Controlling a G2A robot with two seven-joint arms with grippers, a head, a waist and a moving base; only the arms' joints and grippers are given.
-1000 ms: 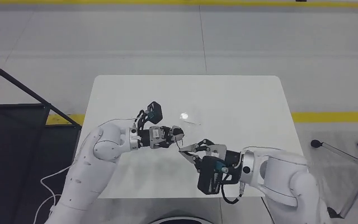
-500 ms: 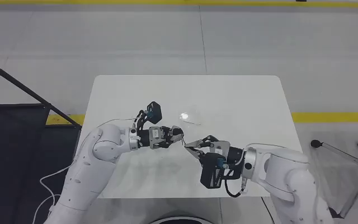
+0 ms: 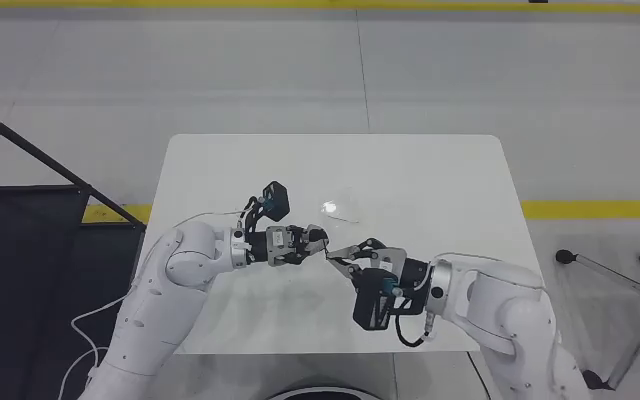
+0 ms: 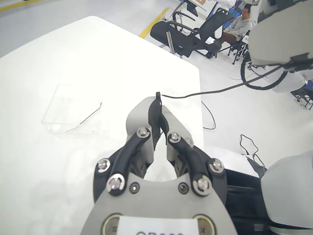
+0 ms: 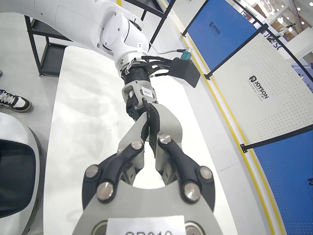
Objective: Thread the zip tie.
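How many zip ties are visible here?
2. One zip tie is pinched in the left tool; the second zip tie lies on the table by a clear plastic sheet. Others may be hidden.

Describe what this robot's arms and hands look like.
The left arm and right arm wear glossy white shells. Each wrist carries black cables and a black camera box. The left hand and right hand have silver-grey fingers, black pads, black links with silver screws, and a white printed label.

White arms (image 3: pixel 190 255), black cables (image 4: pixel 264 84), grey-plated left pincer (image 4: pixel 157 103)
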